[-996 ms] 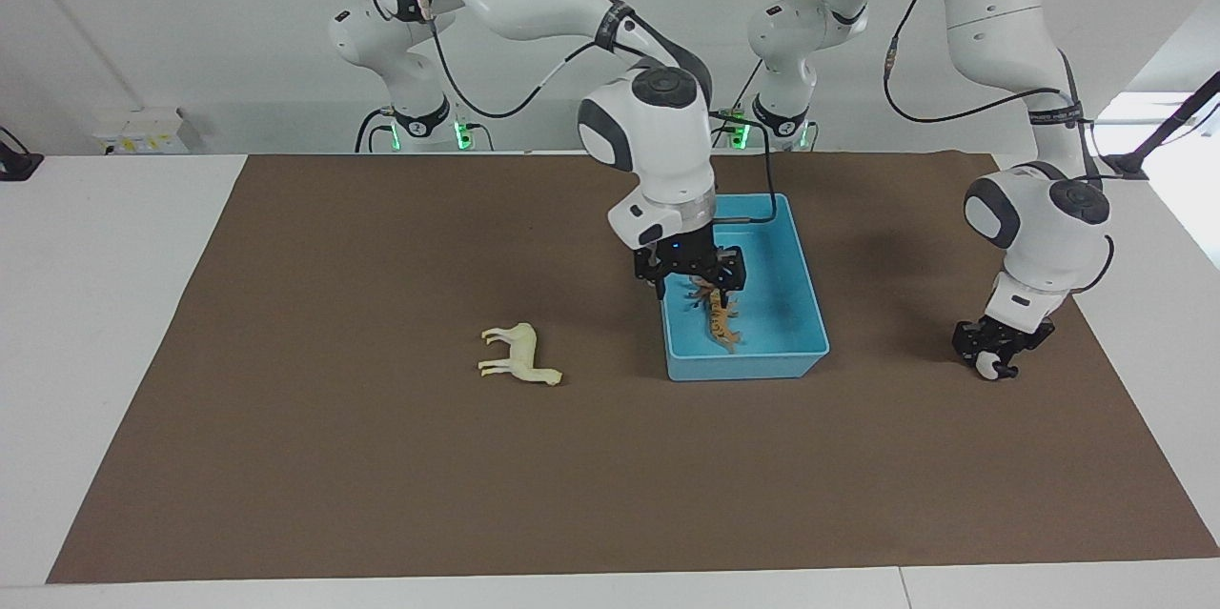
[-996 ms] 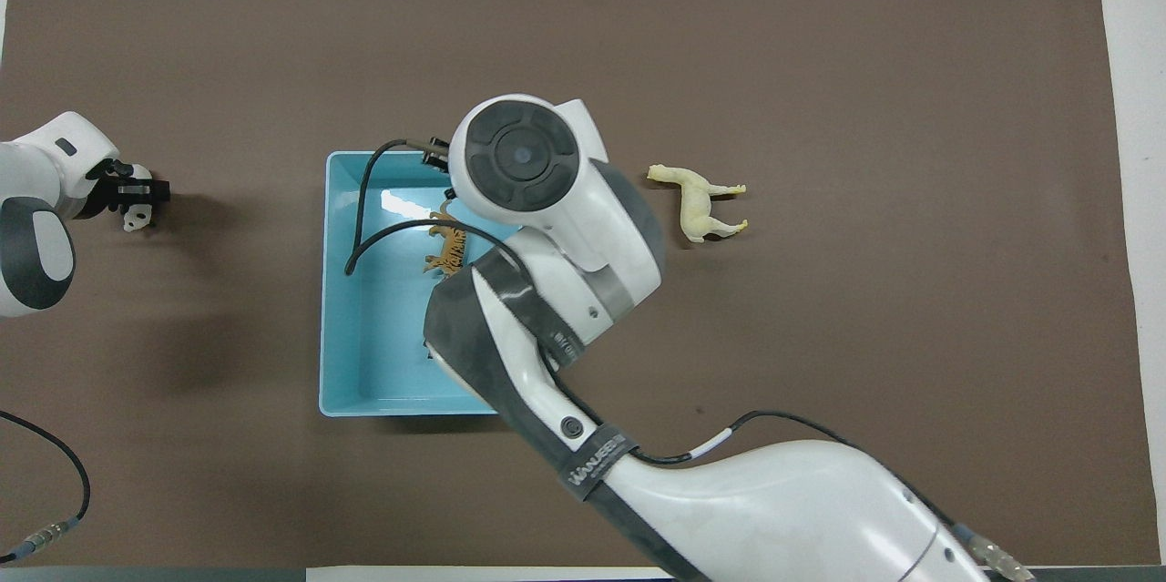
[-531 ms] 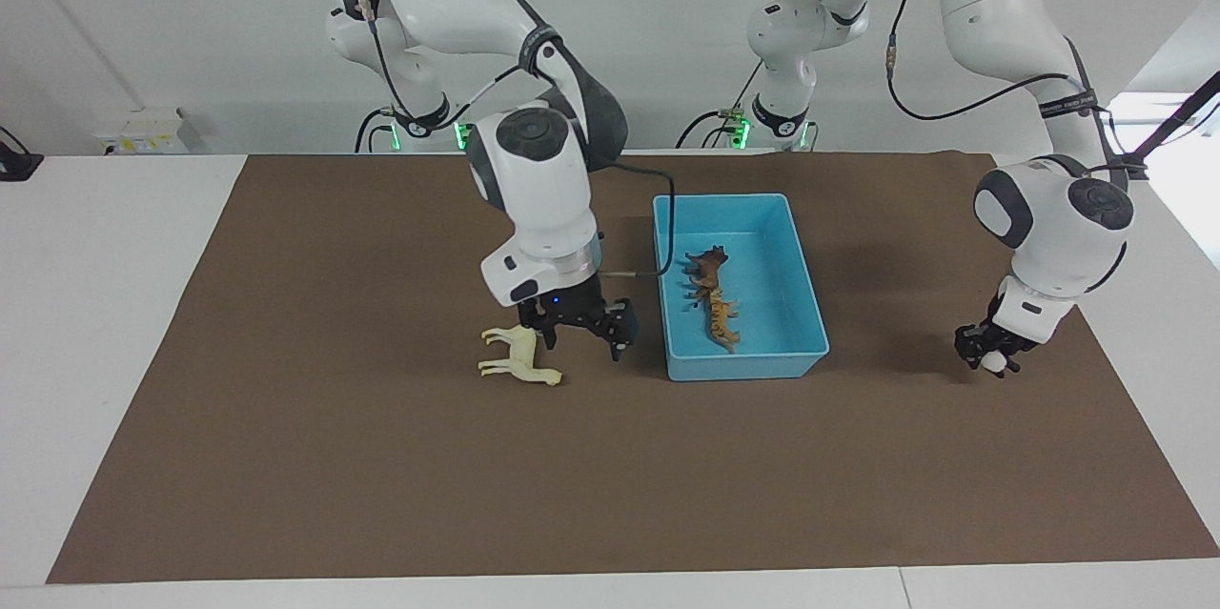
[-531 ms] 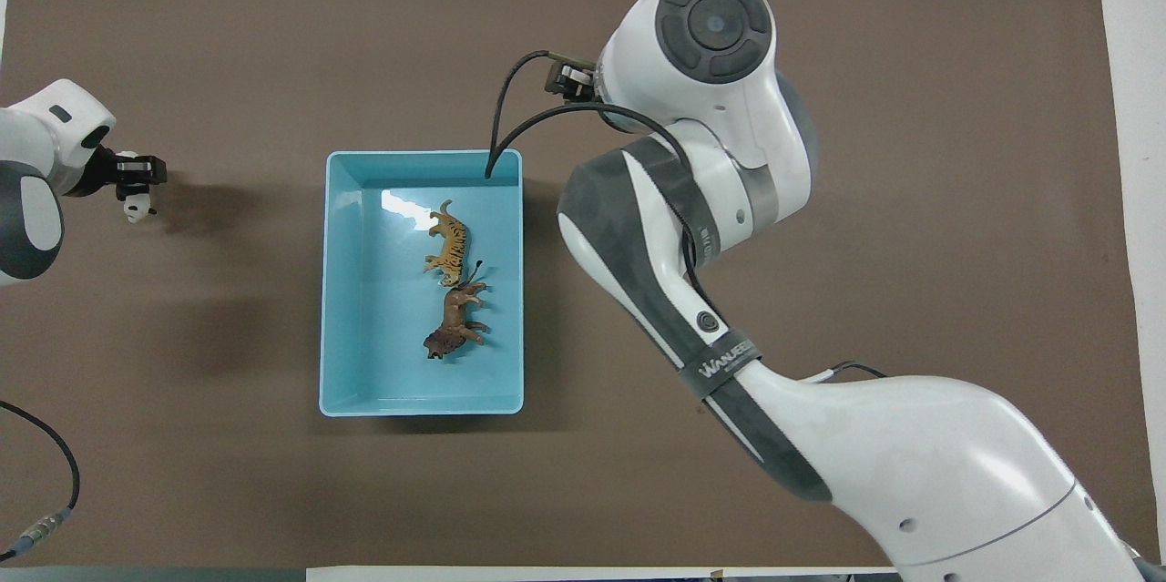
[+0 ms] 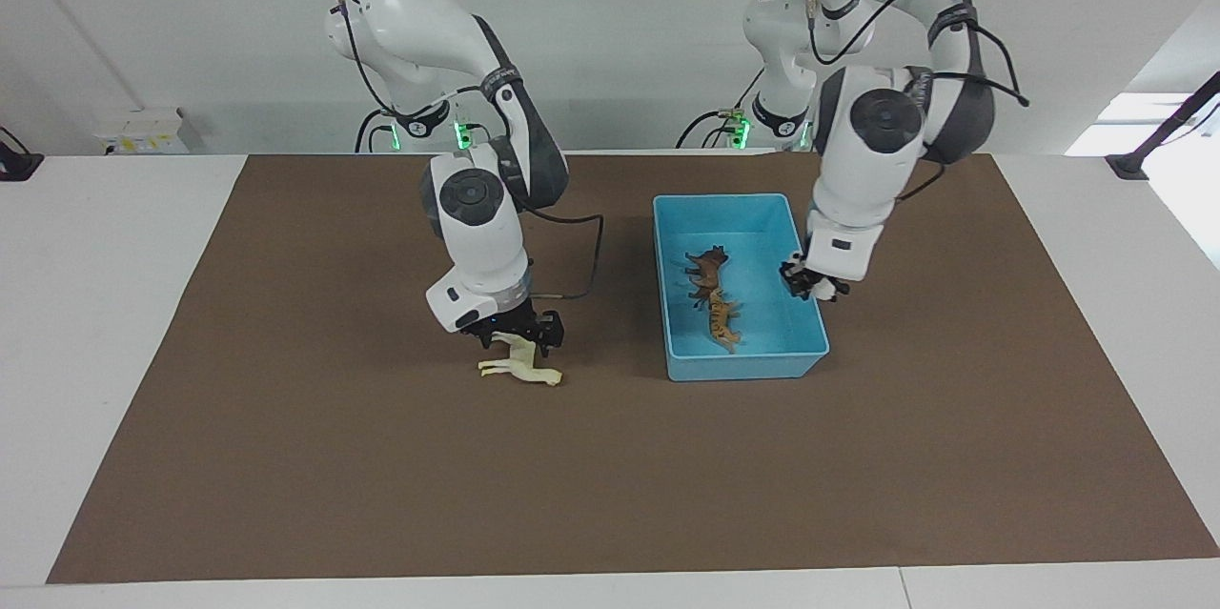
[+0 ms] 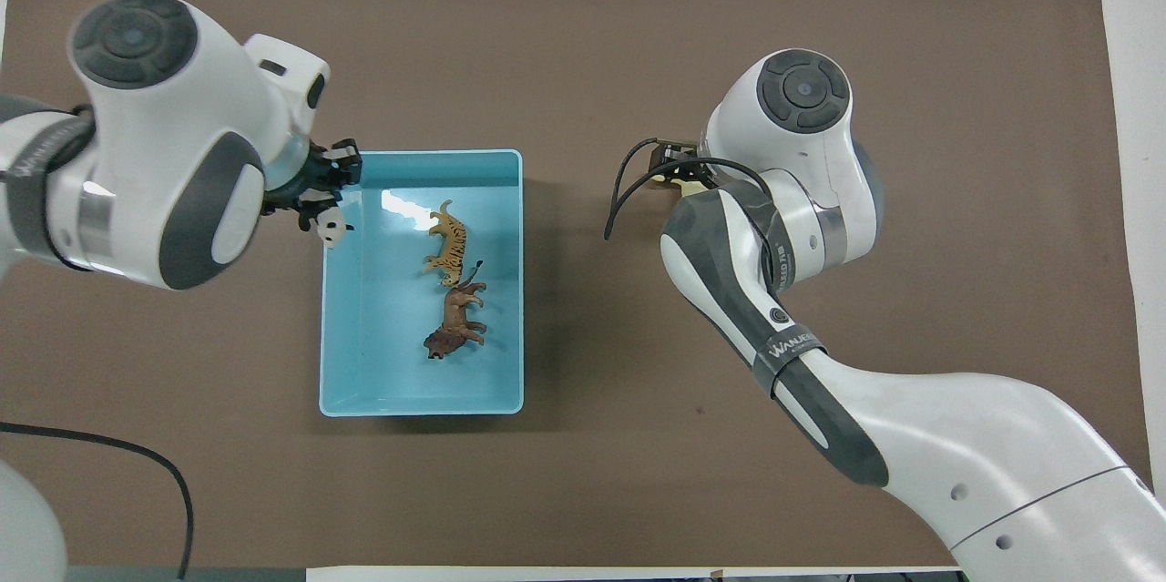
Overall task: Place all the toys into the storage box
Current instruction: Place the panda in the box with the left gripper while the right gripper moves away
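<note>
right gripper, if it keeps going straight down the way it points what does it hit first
Most likely the cream-white horse: the right gripper points down directly over it, at its back. Whether they already touch is unclear.

You have the storage box (image 5: 805, 356) (image 6: 421, 407) on the worktop (image 5: 334, 476) (image 6: 638, 491). In it lie the tiger (image 5: 721, 323) (image 6: 448, 240) and the lion (image 5: 706, 267) (image 6: 455, 323), touching, the lion nearer to the robots. The horse (image 5: 519, 363) lies on the worktop beside the box, toward the right arm's end, under the right pincer (image 5: 515, 336). The left pincer (image 5: 808, 283) (image 6: 319, 190) holds the panda (image 5: 829, 287) (image 6: 331, 231) over the box's wall at the left arm's end.
</note>
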Tool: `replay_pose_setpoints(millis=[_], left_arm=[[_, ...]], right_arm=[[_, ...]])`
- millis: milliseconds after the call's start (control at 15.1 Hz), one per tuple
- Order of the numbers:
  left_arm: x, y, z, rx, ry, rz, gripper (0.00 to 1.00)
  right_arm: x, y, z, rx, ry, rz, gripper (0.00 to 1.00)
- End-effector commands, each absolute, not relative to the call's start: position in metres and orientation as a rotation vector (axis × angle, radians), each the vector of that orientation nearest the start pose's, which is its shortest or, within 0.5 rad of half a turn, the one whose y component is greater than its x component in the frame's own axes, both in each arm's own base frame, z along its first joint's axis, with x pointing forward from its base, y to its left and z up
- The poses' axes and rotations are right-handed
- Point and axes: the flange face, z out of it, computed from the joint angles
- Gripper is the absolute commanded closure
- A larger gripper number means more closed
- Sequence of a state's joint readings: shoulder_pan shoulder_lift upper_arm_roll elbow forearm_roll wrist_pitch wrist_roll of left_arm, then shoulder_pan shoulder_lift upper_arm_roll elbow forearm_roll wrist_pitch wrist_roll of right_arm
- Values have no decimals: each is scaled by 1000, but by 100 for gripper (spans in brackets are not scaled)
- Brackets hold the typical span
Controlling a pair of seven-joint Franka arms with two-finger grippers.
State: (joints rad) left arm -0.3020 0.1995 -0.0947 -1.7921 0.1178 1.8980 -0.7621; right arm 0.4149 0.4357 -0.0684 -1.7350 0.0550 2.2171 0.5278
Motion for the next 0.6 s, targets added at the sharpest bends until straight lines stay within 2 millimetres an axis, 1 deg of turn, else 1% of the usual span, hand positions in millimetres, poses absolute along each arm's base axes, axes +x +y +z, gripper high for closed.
replay_pose_setpoints(millis=[0,66,133,199,266,332,398,531], left_arm=[[538,-222,419,-2983,-533,-7,0],[539,-222,422,-2985,-536,-13,0],[541,-223,431,-2989,-537,-26,0],[542,-216,441,-2986,-538,-22,0],[544,-208,455,-2983,-540,-24,0],[550,-190,470,-2985,-536,-30,0],[556,-171,485,-2990,-513,-27,0],[559,-141,513,-2992,-431,23,0]], right_arm=[[611,224,334,-3095,276,-80,0],[611,224,334,-3093,274,-86,0],[612,223,334,-3093,275,-92,0],[613,223,334,-3090,274,-100,0],[613,225,329,-3089,272,-107,0],[614,230,322,-3085,262,-123,0],[614,231,316,-3085,260,-128,0],[615,235,305,-3088,247,-140,0]])
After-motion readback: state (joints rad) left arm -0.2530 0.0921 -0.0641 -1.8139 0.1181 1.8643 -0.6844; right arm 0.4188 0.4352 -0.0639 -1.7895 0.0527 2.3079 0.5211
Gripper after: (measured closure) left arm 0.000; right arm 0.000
